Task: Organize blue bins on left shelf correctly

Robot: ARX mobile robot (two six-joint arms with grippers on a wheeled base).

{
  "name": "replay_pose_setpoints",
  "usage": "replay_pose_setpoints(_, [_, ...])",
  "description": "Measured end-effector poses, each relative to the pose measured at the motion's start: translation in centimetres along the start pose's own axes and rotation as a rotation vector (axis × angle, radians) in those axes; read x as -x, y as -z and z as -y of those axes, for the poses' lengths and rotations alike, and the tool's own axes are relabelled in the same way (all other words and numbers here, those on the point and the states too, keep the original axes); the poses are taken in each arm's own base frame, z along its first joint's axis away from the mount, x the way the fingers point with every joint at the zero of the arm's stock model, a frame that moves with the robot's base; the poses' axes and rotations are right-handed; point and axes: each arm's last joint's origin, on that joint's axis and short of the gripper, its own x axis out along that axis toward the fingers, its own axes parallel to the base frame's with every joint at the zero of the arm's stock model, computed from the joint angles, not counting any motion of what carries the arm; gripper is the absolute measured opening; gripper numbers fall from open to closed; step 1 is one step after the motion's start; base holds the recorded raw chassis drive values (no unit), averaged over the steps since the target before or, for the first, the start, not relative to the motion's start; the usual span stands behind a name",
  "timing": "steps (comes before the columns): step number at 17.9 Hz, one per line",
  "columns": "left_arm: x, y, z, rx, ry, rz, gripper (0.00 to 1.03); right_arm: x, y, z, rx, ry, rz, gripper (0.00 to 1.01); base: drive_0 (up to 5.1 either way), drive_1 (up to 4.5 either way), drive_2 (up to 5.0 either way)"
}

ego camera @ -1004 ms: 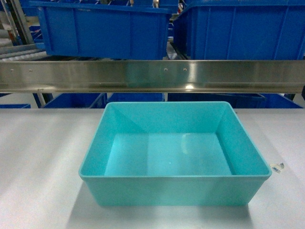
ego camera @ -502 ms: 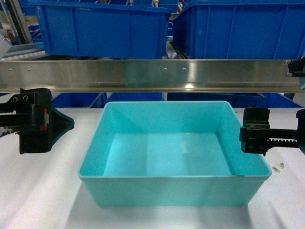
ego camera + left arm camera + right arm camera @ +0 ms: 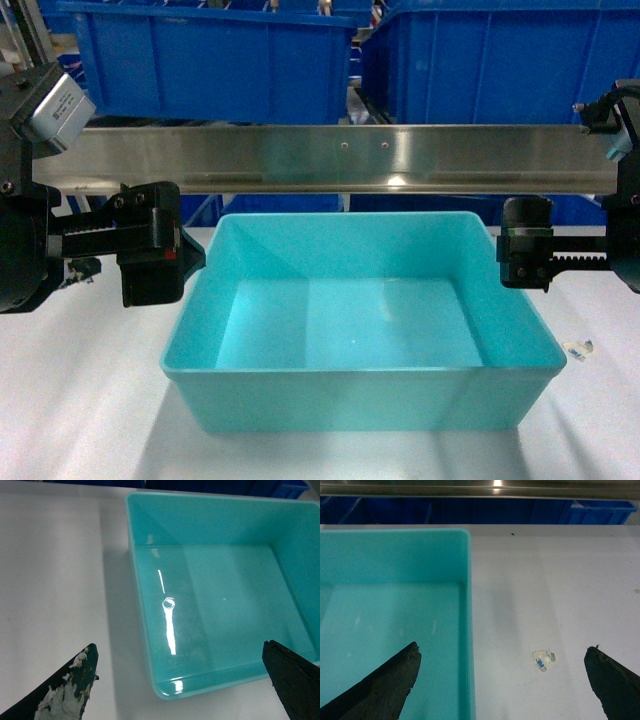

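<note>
The turquoise bin (image 3: 365,320) sits upright on the white table (image 3: 80,400), at the centre of the head view, its open top showing a bare, glossy floor. Behind it, toward 12 o'clock, a stainless-steel rail (image 3: 340,157) of the shelf runs across the view, with two dark royal-blue bins (image 3: 210,60) standing above it.

The left end effector (image 3: 160,255) hangs at the bin's 9 o'clock, just beside the left wall; whether it touches the rim cannot be told. In the left wrist view its two dark fingers (image 3: 70,690) stand wide apart, one over the table and the other over the bin's floor, so the open jaws straddle the left wall without gripping it. The table-side finger carries white flaky residue.

The right end effector (image 3: 527,257) hangs at the bin's 3 o'clock, near the right rim. In the right wrist view its fingers (image 3: 380,685) are likewise spread wide, one over the bin's interior and one over the table, straddling the right wall, holding nothing.

A small scrap of white tape (image 3: 543,660) lies on the table at the bin's 4 o'clock, apart from it
</note>
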Motion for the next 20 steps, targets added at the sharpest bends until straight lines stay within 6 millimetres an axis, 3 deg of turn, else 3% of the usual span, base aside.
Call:
replay_pose_setpoints(5, [0.0,0.0,-0.2,0.004,-0.005,0.001,0.98,0.0,0.0,0.1,0.012,0.004,0.0,0.98,0.0,0.0,0.0])
replay_pose_setpoints(11, [-3.6,0.4,-0.2,0.007,0.0,-0.121,0.98,-2.3,-0.5,-2.1,-0.003,0.0,-0.133,0.98,0.0,0.0,0.0])
replay_pose_setpoints(14, [-4.8,0.8,-0.1,0.004,0.004,-0.15,0.98,-3.1,0.8,-2.0,-0.042,0.028,-0.205,0.98,0.0,0.0,0.0])
replay_pose_setpoints(20, [-4.9,0.9,-0.1,0.002,0.007,-0.157,0.98,-3.7,1.7,-2.0,-0.06,0.044,-0.232,0.98,0.0,0.0,0.0])
